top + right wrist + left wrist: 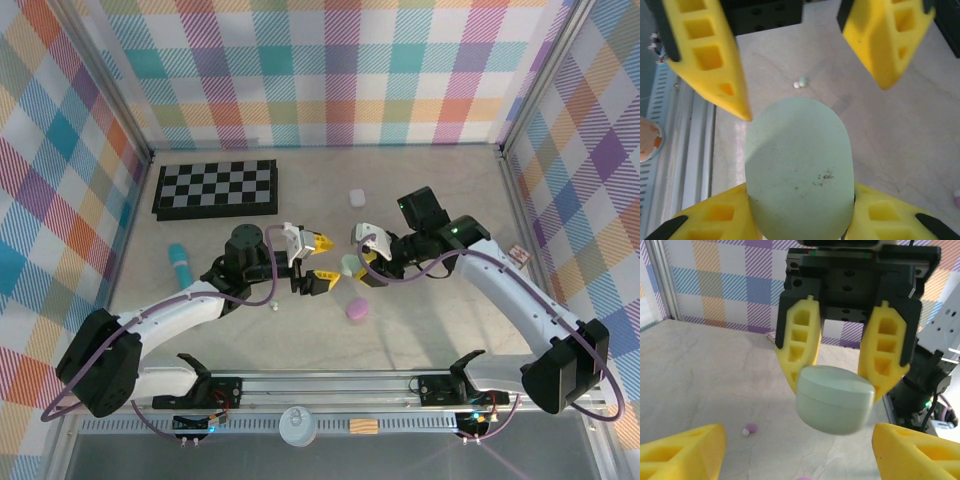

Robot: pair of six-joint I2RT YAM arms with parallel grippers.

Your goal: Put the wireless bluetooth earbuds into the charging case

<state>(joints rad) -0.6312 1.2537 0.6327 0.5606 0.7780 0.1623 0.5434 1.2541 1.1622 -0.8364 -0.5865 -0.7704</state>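
Stone tabletop (pixel 440 335), right tool (pixel 837 382) clamping mint case (pixel 835 402), left tool (pixel 324 263) spread

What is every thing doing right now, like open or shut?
green case: lid shut, held off the table.
right gripper: shut on the green case.
left gripper: open, holding nothing.
purple case: shut, on the table.
white case: shut, on the table.
earbuds: loose on the table.
teal cylinder: lying on its side.
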